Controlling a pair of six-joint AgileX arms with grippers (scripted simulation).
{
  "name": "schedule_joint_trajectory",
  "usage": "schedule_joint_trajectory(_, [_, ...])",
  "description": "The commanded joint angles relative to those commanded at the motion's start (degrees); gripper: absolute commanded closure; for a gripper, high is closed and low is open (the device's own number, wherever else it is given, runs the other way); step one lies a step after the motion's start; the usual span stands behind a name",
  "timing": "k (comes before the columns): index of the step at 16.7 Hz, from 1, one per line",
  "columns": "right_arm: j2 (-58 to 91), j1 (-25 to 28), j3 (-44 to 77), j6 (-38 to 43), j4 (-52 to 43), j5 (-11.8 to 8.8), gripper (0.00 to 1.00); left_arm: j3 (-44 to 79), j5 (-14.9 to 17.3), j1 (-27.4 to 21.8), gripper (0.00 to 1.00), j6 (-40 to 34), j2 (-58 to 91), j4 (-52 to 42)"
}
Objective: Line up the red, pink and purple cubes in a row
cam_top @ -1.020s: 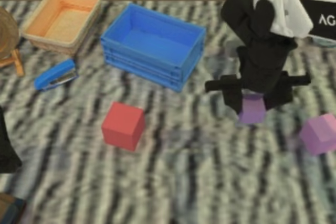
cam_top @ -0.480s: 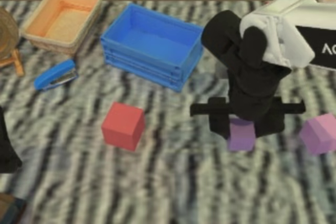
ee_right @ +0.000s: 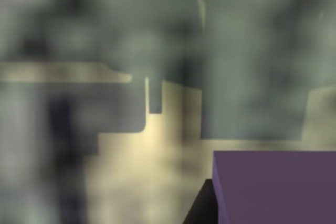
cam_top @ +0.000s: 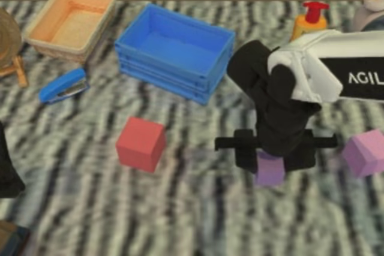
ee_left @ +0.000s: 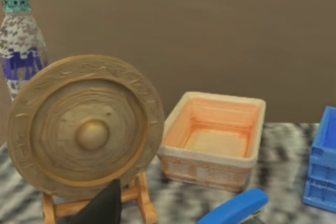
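I am carrying the purple cube leftward and lower than a second ago; my left gripper is idling at the table's left edge, its state hidden; the red cube is sitting left of centre; my right gripper is clamping the purple cube; the pink cube is lying at the right edge.

Right gripper carried purple cube leftward, seemingly lower.

coral-red cube, violet cube, black-and-white streaked table
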Motion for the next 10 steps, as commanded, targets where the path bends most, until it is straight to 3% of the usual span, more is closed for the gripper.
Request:
schedule_joint_trajectory(7, [1.79,0.18,-2.27,0.11,3.76,-0.02,1.00,0.00,0.00,0.00,0.00,0.00,0.00,0.00])
schedule_joint_trajectory(10, [1.79,0.18,-2.27,0.11,3.76,-0.02,0.77,0.00,0.00,0.00,0.00,0.00,0.00,0.00])
